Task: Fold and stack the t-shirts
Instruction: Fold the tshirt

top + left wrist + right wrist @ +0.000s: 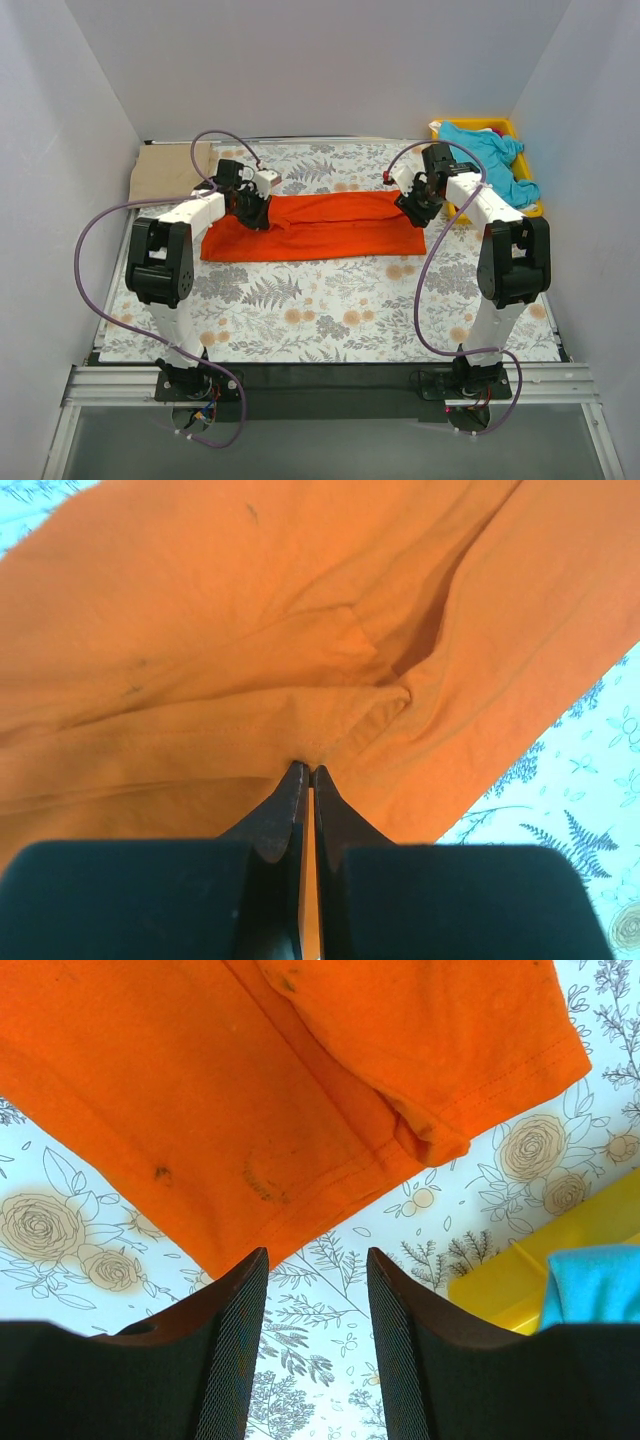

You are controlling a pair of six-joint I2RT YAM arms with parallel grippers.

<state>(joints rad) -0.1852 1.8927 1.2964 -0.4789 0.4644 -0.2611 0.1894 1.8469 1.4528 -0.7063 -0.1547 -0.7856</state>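
The orange-red t-shirt (pixel 320 228) lies folded into a long band across the printed cloth. My left gripper (pixel 255 212) is at its left end, shut on a fold of the orange fabric (pixel 300 630), with cloth showing between the jaws (pixel 308 770). My right gripper (pixel 415 212) is at the shirt's right end, open and empty (pixel 317 1260), just off the shirt's hem (pixel 250 1090). The turquoise t-shirt (pixel 490 155) lies crumpled in the yellow tray and shows in the right wrist view (pixel 595 1285). The tan cardboard piece (pixel 165 170) lies at the far left back.
The yellow tray (pixel 440 128) stands at the back right corner, close to my right gripper (pixel 500 1280). The grey fern-and-flower cloth (pixel 330 310) covers the table. White walls close in the back and both sides.
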